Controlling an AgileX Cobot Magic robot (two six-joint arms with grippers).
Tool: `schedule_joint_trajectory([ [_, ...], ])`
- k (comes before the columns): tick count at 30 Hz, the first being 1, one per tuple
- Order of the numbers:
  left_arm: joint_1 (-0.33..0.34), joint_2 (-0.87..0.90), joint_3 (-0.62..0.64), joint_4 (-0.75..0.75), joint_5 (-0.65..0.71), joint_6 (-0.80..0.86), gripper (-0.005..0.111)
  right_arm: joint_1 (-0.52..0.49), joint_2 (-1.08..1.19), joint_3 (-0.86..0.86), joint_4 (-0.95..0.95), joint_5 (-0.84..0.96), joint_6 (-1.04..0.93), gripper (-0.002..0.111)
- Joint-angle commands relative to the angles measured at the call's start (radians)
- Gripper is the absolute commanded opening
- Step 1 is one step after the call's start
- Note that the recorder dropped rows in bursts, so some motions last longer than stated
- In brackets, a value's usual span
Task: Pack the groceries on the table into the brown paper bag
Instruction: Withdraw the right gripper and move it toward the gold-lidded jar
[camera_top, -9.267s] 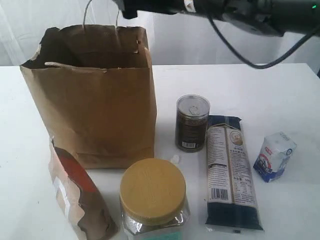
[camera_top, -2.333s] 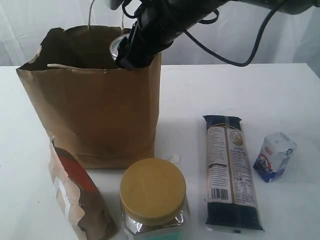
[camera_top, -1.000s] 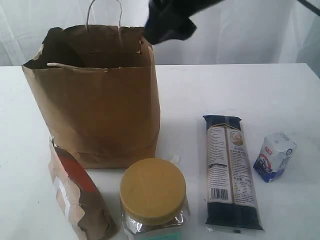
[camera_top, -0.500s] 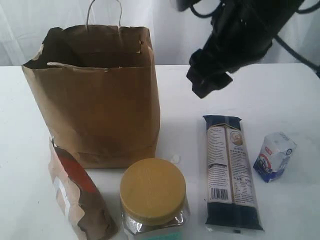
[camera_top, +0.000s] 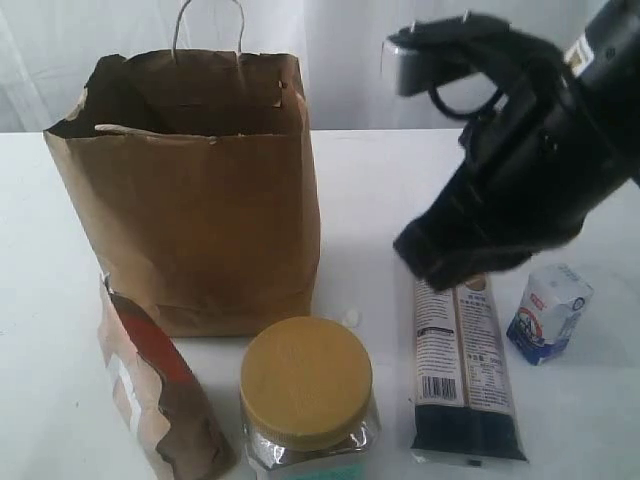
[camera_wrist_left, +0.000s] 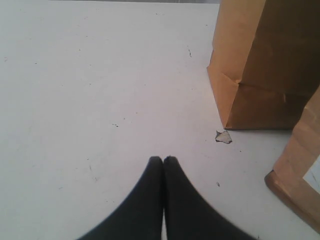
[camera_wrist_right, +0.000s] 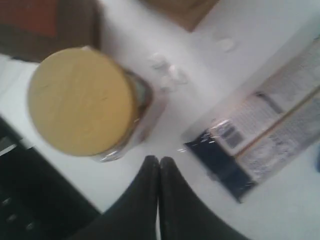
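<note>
Now, nearest to us, the gold-lidded clear jar (camera_top: 305, 385) is wide and smooth, so we judge that it may slip from the fingers or not fit between them. The torn brown-red pouch (camera_top: 150, 390) beside it could spill if it is squeezed. The right gripper (camera_wrist_right: 159, 161) hangs over the white table (camera_top: 380, 170) between the jar and the long dark-blue packet (camera_top: 465, 380), its fingers pressed together on nothing; if it descends like this, it would only push the packet. The left gripper (camera_wrist_left: 163, 160), also closed and empty, hovers near the foot of the tall brown paper bag (camera_top: 190, 190), whose ragged rim could catch an item and tip the bag. On the table we count one jar, one pouch, one packet and one small white-blue carton (camera_top: 548, 312), so four groceries. Behind them stands one bag, and its inside is hidden.
</note>
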Motion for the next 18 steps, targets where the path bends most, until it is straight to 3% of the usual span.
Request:
schedule_joint_trajectory([
  [1,-0.006,-0.004,0.004,-0.007,-0.002,0.000,0.000,0.002,-0.019,0.164,0.223,0.002,-0.129,0.000],
  [9,-0.006,-0.004,0.004,-0.007,-0.002,0.000,0.000,0.002,-0.019,0.376,0.288,0.002,-0.128,0.000],
  [14,-0.006,-0.004,0.004,-0.007,-0.002,0.000,0.000,0.002,-0.015,0.492,0.425,0.002,-0.312,0.000],
  [18,-0.006,-0.004,0.004,-0.007,-0.002,0.000,0.000,0.011,0.008,0.549,0.584,-0.099,-0.447,0.000],
])
